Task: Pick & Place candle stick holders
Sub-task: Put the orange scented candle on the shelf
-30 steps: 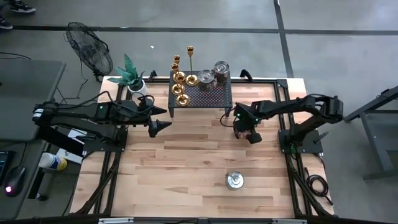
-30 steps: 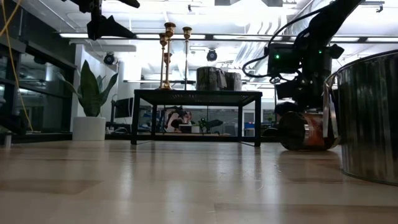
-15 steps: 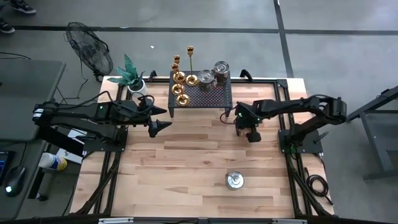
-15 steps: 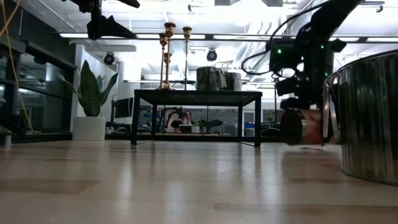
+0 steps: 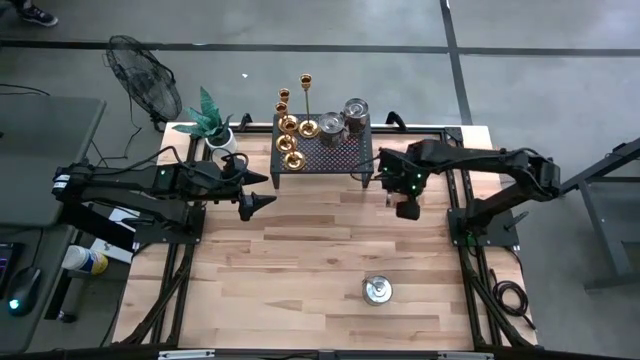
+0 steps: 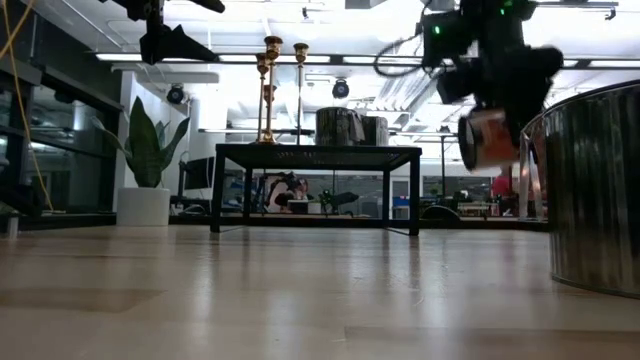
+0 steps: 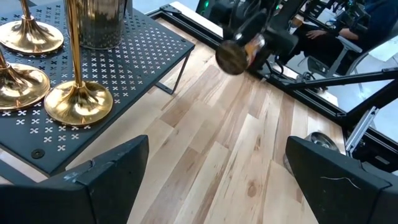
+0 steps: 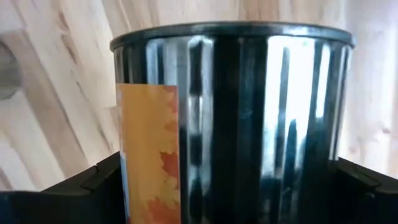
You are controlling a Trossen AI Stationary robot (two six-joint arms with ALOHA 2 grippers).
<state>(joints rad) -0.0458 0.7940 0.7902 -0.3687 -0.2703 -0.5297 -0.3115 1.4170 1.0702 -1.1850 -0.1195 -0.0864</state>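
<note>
Several gold candle stick holders (image 5: 290, 135) stand by their round bases on a black perforated stand (image 5: 345, 155) at the table's far side; three bases show in the left wrist view (image 7: 78, 102). My right gripper (image 5: 405, 205) hangs right of the stand, shut on a dark ribbed jar with an orange label (image 6: 490, 138). My left gripper (image 5: 258, 203) hovers open with nothing between its fingers, left of the stand's near left corner. My right gripper pinches the jar's ribbed wall (image 8: 230, 124) between its two fingers (image 8: 93, 180), one on each side. The fingers come from above, pointing down. The jar lies on its side, one dark round end (image 7: 231, 57) toward the left arm, lifted clear of the table.
Two silver jars (image 5: 345, 115) share the stand with the holders. A silver tin (image 5: 377, 290) stands near the table's near edge, large at the right of the low view (image 6: 595, 190). A potted plant (image 5: 212, 122) stands at the far left corner.
My right gripper has gone up and a little toward the far edge, rolling its wrist. The jar, which lay on its side on the table a second ago, has come up with it and now hangs clear of the wood.
</note>
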